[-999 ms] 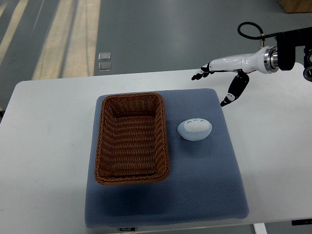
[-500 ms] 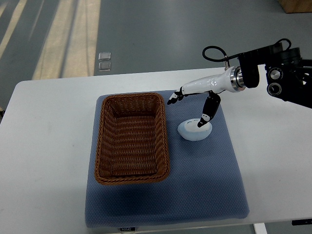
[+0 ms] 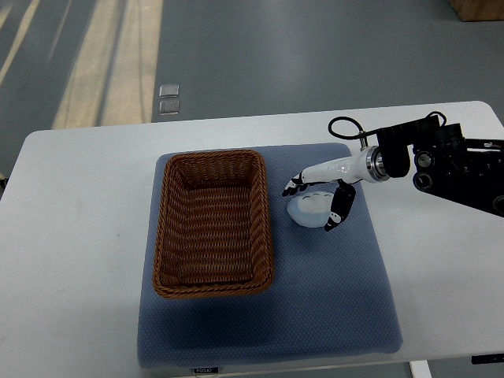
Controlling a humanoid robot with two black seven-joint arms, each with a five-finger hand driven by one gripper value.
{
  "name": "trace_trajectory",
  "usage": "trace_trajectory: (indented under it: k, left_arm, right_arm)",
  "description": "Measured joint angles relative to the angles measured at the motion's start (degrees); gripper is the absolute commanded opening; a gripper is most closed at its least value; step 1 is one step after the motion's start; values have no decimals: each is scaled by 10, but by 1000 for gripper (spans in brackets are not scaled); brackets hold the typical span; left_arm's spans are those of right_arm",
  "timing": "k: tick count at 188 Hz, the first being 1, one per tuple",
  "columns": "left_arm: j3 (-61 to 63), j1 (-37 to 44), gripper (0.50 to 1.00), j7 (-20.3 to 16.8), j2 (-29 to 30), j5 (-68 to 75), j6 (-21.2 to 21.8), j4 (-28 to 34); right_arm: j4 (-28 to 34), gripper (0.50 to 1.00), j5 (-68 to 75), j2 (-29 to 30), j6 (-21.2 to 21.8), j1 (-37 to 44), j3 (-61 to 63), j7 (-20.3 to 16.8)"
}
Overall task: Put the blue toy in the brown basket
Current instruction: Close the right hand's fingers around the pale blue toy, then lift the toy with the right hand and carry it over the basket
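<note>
The blue toy (image 3: 309,209), a pale blue egg shape, lies on the blue-grey mat (image 3: 315,299) just right of the brown wicker basket (image 3: 213,223), which holds nothing. My right hand (image 3: 315,201) reaches in from the right and sits over the toy. Its fingers are spread around the toy, the long fingers at the upper left side and the thumb (image 3: 338,214) at the right side. The toy still rests on the mat. The left arm is out of view.
The mat lies on a white table (image 3: 71,236), with grey floor beyond the far edge. The right arm's black wrist housing (image 3: 441,157) and cable loop hang over the table's right part.
My right hand has come in from the back right, moved left and down, and now straddles the toy with its fingers on both sides. The toy and basket have not moved.
</note>
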Motion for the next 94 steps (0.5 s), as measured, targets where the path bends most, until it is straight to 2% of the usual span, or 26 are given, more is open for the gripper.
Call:
trace_trajectory:
  k: [34,61,71,94]
  left_arm:
    - [0,0,1000,0,0,0,0,0]
    - [0,0,1000,0,0,0,0,0]
    - [0,0,1000,0,0,0,0,0]
    - [0,0,1000,0,0,0,0,0]
  right_arm:
    - [0,887,3,3,-8,-8,0,-20]
    - [-1,762,1,5,-9,-13,0,-21]
    - [-2,740,0,6,-9,-13,0,-21]
    - [-5,646,0,9,-9,-15,0,-21]
